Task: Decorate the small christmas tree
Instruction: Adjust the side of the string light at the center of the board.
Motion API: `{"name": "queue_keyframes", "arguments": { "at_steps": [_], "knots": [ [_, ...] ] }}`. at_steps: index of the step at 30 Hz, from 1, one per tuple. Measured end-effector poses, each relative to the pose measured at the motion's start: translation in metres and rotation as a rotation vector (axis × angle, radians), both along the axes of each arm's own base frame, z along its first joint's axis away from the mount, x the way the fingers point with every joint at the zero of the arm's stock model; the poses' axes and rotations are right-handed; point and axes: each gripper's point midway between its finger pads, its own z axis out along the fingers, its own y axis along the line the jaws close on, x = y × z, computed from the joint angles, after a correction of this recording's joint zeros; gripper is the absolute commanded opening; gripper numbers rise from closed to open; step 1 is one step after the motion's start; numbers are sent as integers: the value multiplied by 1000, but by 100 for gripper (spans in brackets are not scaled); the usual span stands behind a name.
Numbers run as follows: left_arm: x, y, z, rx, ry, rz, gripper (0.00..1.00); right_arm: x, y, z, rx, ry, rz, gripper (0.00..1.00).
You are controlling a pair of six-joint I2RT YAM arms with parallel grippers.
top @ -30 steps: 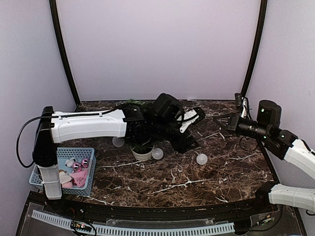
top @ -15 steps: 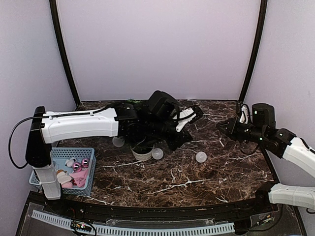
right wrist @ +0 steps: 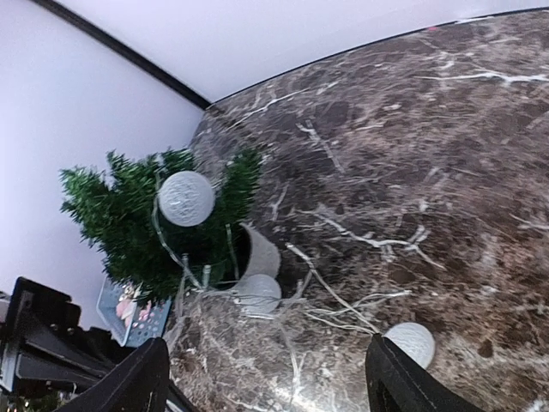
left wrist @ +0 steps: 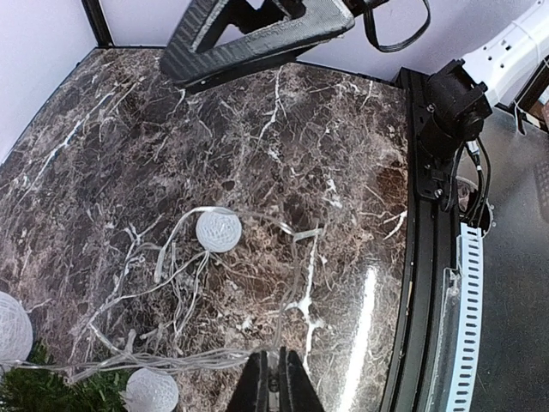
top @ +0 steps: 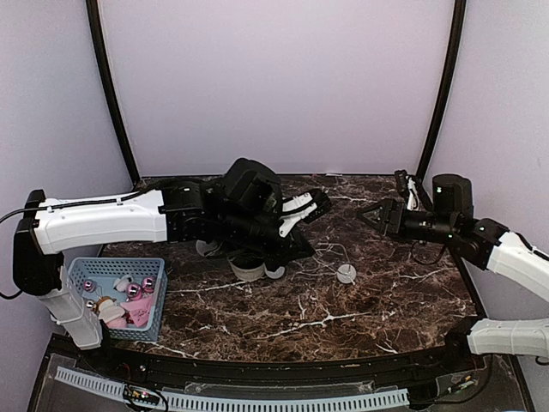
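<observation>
The small christmas tree [right wrist: 141, 232] has bushy dark-green needles and stands in a round white pot [right wrist: 260, 253] toward the back left of the marble tabletop [top: 343, 318]. A pale light string [right wrist: 339, 300] with white balls is draped on it. One ball [right wrist: 186, 198] sits in the branches, another [right wrist: 257, 292] rests beside the pot, and a third [right wrist: 410, 342] lies apart on the stone. The left arm [top: 111, 221] stretches across over the tree. Its end effector [left wrist: 274, 382] is pressed together just above the surface, with the string running up to its tips. The right arm [top: 506, 253] reaches in from the right, level and pointing at the tree. Its end effector [top: 367, 212] is spread wide and holds nothing.
</observation>
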Motion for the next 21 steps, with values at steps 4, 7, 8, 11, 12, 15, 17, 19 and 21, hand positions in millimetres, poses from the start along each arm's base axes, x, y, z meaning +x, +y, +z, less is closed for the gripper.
{"name": "queue_keyframes", "arguments": {
  "at_steps": [4, 7, 8, 11, 12, 15, 17, 19, 21],
  "knots": [
    [-3, 2, -8, 18, 17, -10, 0, -5, 39, 2, 50, -23, 159, 79],
    [-4, 2, -8, 16, 20, -14, 0, -15, 68, -2, 63, -34, 286, 79],
    [-4, 2, -8, 16, 20, -15, 0, -21, 78, -2, 73, -41, 337, 79],
    [-4, 2, -8, 16, 20, -14, 1, -37, 101, -2, 127, -57, 464, 79],
    [-4, 2, -8, 16, 20, -15, 1, -41, 105, -2, 145, -60, 492, 79],
    [-4, 2, -8, 16, 20, -15, 1, -46, 110, -12, 157, -39, 513, 75],
    [-4, 2, -8, 15, 19, -16, 1, -44, 113, -22, 150, -3, 507, 73],
    [-4, 2, -8, 16, 16, -17, 1, -44, 118, -35, 136, 37, 508, 73],
    [-4, 2, -8, 17, 14, -18, 1, -47, 123, -47, 124, 82, 518, 73]
  ]
}}
